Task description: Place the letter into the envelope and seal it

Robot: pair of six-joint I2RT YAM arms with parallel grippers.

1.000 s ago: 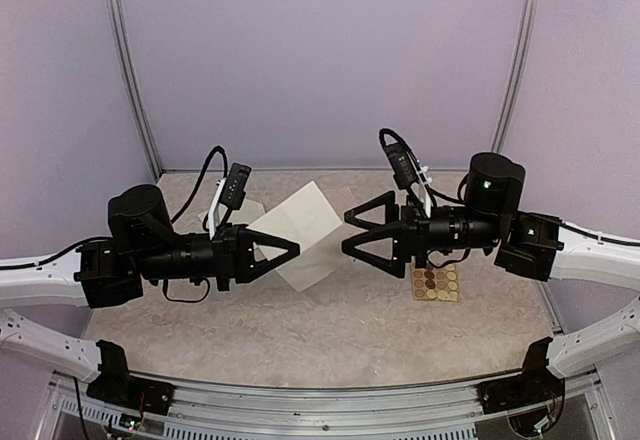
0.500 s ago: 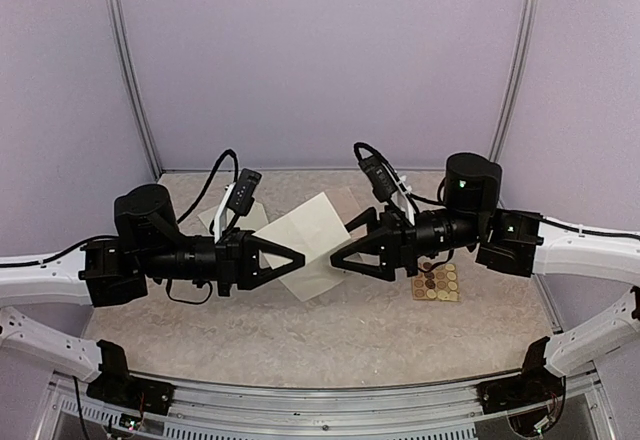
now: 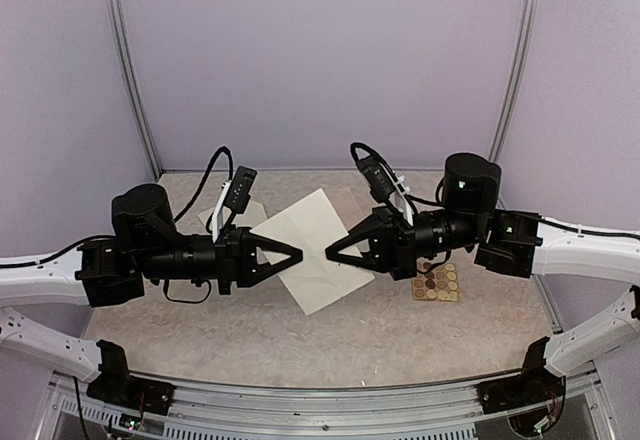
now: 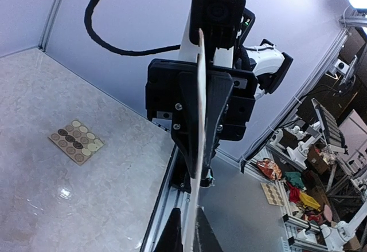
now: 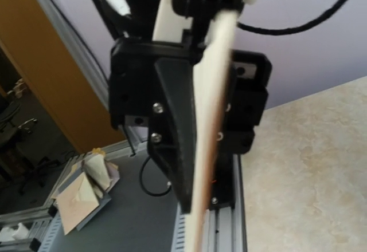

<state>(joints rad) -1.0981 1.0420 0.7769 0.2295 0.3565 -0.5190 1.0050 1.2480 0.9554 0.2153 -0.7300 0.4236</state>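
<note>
Swung the right arm [image 3: 560,245] inward over the bench [image 3: 330,350] within the last second, already close to and facing the left arm [image 3: 60,275]. Left both forearms stretched roughly level toward the middle of the bench, nose to nose. Kept the envelope [image 3: 313,245] lifted off the bench between them, slanted in the overhead view and seen nearly edge-on from both wrist cameras. Closed the right tool [image 3: 329,253] from fully spread down onto the envelope's right edge, pinching it now from both sides. Started to open the left tool [image 3: 297,254], shut until now, on the opposite edge. Judged this as a two-handed grip only just established, probably to steady or reorient the envelope before working on its flap. Saw no letter going in and no seal made, so placed the task at an early stage. Could not tell from these views whether the flap lay open or folded. Left the sticker sheet [image 3: 435,283] flat on the bench beneath the right forearm, untouched and apart from the envelope.
</note>
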